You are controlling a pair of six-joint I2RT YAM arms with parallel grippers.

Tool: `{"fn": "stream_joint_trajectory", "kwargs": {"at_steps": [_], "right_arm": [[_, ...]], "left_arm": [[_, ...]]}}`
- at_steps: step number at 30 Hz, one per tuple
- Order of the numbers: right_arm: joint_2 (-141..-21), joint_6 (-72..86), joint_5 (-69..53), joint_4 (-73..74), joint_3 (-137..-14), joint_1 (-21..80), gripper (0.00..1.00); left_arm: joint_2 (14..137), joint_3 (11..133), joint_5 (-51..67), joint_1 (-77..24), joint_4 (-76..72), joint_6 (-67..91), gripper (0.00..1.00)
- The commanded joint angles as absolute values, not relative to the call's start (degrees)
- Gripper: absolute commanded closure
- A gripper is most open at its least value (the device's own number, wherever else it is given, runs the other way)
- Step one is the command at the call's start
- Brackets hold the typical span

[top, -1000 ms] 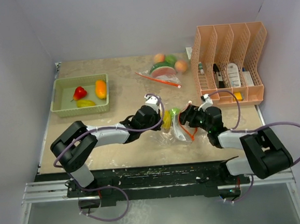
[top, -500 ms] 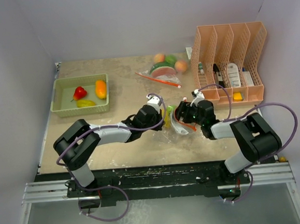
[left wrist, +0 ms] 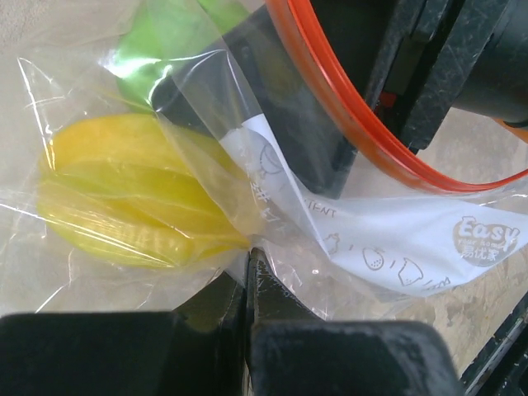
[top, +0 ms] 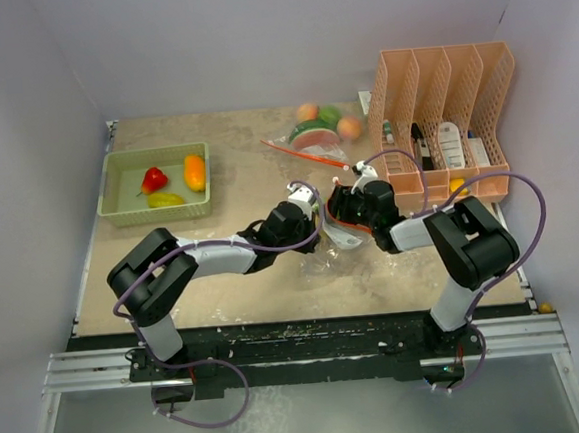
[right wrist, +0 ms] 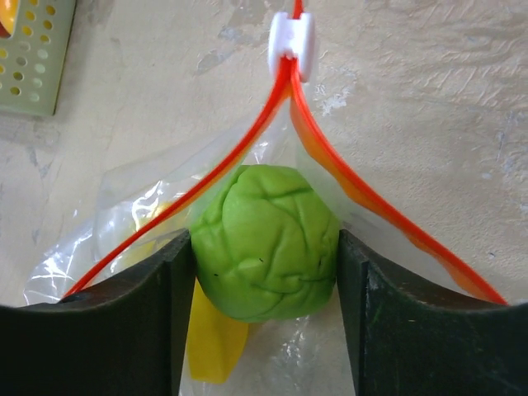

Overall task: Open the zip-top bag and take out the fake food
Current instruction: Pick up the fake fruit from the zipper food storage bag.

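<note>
Right wrist: jaws reached into bag (right wrist: 132, 198), now clasping green food (right wrist: 264, 243).

Top view: zip-top bag (top: 342, 240) contents buried under left gripper (top: 313, 227) and right gripper (top: 338, 218). Left wrist: green piece (left wrist: 165, 37) cropped by top edge. Right wrist: yellow piece (right wrist: 210, 338) mostly behind green, lower end in view.
</note>
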State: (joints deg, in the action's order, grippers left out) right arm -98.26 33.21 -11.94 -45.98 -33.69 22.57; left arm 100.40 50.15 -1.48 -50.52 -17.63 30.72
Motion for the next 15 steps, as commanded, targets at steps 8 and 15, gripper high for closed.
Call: {"fn": "stream_joint_trajectory", "kwargs": {"at_steps": [8,15], "right_arm": [[-87.7,31.8,-8.9,-38.5,-29.6,23.0,0.68],[-76.8,31.7,-7.3,-25.6,-27.9,22.9,0.70]], "left_arm": [[99.6,51.4,-2.5,-49.9,-16.6,31.8,1.00],[97.6,49.8,-3.4,-46.4,-15.4,35.2,1.00]]}}
